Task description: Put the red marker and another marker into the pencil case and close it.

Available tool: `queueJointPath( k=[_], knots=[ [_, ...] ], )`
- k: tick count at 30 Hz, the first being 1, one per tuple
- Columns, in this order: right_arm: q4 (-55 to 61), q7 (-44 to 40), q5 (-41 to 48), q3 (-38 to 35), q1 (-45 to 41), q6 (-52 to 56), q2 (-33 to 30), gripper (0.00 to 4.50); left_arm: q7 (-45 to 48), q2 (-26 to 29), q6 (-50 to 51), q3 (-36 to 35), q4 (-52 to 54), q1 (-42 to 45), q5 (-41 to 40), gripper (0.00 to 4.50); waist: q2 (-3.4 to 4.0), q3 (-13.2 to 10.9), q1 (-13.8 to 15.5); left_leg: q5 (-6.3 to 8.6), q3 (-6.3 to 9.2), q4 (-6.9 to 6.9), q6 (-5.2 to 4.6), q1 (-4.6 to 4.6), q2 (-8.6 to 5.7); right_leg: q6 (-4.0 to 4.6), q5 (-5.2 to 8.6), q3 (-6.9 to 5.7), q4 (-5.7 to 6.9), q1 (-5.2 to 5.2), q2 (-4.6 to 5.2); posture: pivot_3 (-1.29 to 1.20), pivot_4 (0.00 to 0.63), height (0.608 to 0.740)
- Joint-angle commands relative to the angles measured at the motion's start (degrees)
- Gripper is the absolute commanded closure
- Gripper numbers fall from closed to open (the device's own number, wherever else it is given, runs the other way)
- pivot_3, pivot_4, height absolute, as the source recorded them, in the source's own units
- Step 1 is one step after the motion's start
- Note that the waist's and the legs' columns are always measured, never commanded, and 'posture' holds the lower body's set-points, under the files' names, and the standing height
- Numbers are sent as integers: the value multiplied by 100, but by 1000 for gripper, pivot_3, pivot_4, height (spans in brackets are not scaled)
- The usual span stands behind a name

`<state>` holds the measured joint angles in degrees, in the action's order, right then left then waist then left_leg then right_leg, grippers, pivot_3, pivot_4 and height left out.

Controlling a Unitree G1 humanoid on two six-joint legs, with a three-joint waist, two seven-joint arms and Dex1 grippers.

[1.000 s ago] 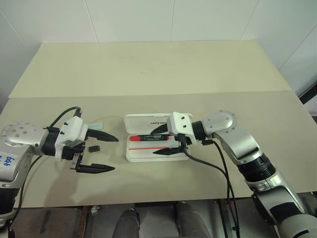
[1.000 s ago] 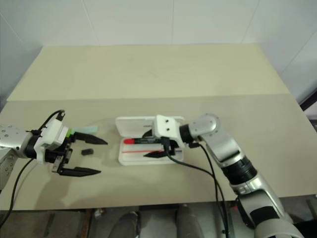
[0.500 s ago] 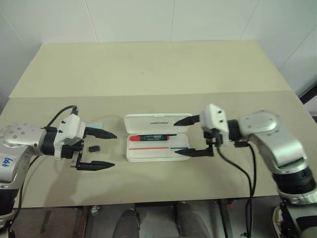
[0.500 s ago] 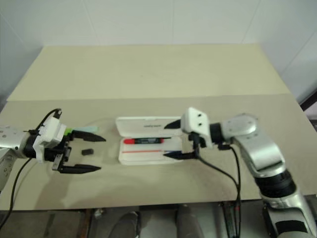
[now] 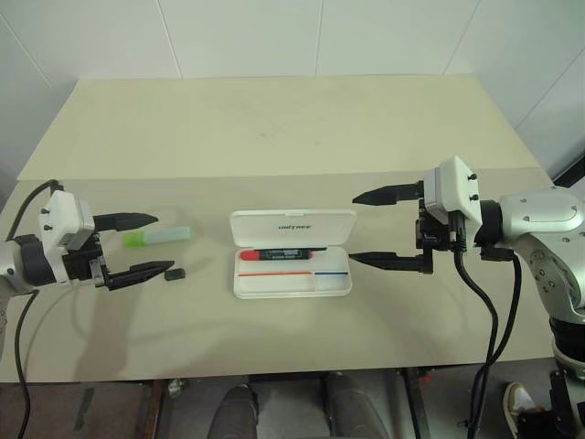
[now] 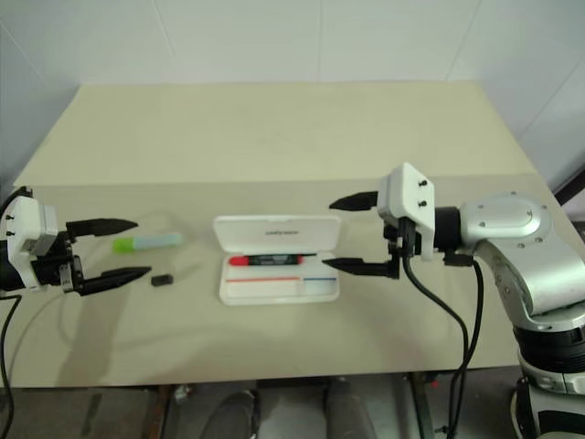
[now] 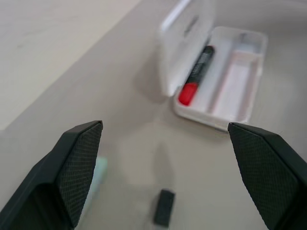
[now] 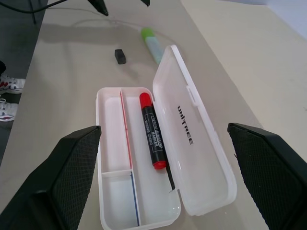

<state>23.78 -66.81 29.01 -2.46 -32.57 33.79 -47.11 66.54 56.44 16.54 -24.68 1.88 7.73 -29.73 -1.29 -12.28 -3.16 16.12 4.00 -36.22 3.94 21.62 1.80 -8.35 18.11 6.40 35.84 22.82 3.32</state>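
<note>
The white pencil case (image 5: 292, 227) lies open at the table's middle, lid folded back. The red marker (image 5: 281, 253) rests in its tray along the hinge side, red end to the left. Another marker (image 5: 157, 238), pale green, lies flat on the table left of the case. My right gripper (image 5: 353, 229) hovers open and empty just right of the case, pointing left. My left gripper (image 5: 164, 242) is open and empty at the far left, its fingertips either side of the green marker's left end and above it. The right wrist view has the red marker (image 8: 152, 130) and the lid (image 8: 192, 139).
A small black bit (image 5: 175, 273) lies between the green marker and the case, near my left lower fingertip. A thin red-and-blue strip (image 5: 292, 273) lies in the tray's front compartment. The table's front edge (image 5: 292, 370) runs close below both arms.
My right gripper has pulled back to the right and up, away from the case, leaving the red marker in the tray. My left gripper has drawn back to the left, uncovering the green marker.
</note>
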Motion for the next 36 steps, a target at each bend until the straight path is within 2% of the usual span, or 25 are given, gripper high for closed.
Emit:
queueJointPath(
  k=[1,12,20,28,36],
  knots=[
    [83,69,32,-15,-47,-107,-72,23,-90,220,-570,-201,-645,93,450,0,0,0,-5,0,0,1,0,0,0,0,0,0,0,0,0,0,150,740],
    [59,309,-11,129,-110,-215,15,23,-197,427,-2005,917,-3247,1836,1763,0,0,0,21,-1,-1,2,1,2,-2,1,0,-4,2,4,0,0,150,740],
    [311,597,60,102,32,-113,39,23,838,372,-2676,1933,-4869,3288,2334,0,-1,1,-1,-2,-3,3,1,12,-1,-1,1,-4,12,21,-3,0,150,740],
    [391,775,120,88,65,-40,16,23,1516,226,-3038,2644,-6020,4320,2934,0,-3,2,7,-8,-2,-20,0,72,-2,-2,1,-7,49,83,-4,0,150,740],
    [535,943,195,34,156,64,-16,23,1227,-81,-3391,3191,-6980,5306,3741,0,-4,3,9,-11,-1,-44,-3,72,-4,-3,0,-8,69,84,-4,0,150,740]
  ],
)
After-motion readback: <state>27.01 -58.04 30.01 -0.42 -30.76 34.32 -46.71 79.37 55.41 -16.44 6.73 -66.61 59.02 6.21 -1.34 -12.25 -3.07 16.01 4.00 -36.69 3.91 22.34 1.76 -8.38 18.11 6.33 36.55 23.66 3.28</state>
